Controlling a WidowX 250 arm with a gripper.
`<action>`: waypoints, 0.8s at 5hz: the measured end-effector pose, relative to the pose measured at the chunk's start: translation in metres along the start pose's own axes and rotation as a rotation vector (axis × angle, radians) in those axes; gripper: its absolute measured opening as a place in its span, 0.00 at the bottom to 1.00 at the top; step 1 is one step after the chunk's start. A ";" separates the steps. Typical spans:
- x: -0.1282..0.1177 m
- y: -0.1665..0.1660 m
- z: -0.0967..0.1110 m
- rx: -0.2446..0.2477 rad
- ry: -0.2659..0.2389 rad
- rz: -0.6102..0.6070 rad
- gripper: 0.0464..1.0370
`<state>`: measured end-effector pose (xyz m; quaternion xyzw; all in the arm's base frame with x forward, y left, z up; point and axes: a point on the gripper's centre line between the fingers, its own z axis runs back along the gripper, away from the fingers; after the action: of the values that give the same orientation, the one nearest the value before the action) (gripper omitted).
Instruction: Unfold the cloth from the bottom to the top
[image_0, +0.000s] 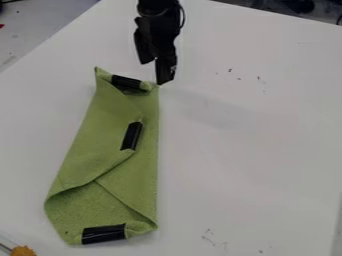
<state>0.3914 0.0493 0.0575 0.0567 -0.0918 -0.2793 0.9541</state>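
green cloth | black-taped corners | folded, long narrow shape | on white table

Broad passage on the right, cloth on the left
The gripper has room to pass over the table on the view's right; the folded green cloth stands in the way below it, an orange item at the lower-left corner.

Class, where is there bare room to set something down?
In view, right of the green cloth, the white table is bare apart from small marks; a smaller patch lies left of the cloth's upper half. It is crowded at the cloth's top end, where the gripper hangs close.
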 end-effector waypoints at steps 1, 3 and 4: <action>-0.011 -0.004 0.002 -0.018 -0.002 0.033 0.96; -0.017 0.008 -0.022 -0.075 -0.015 0.049 0.96; -0.009 0.018 -0.041 -0.089 -0.022 0.021 0.96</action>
<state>0.4017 0.0719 0.0195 0.0103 -0.0905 -0.2738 0.9574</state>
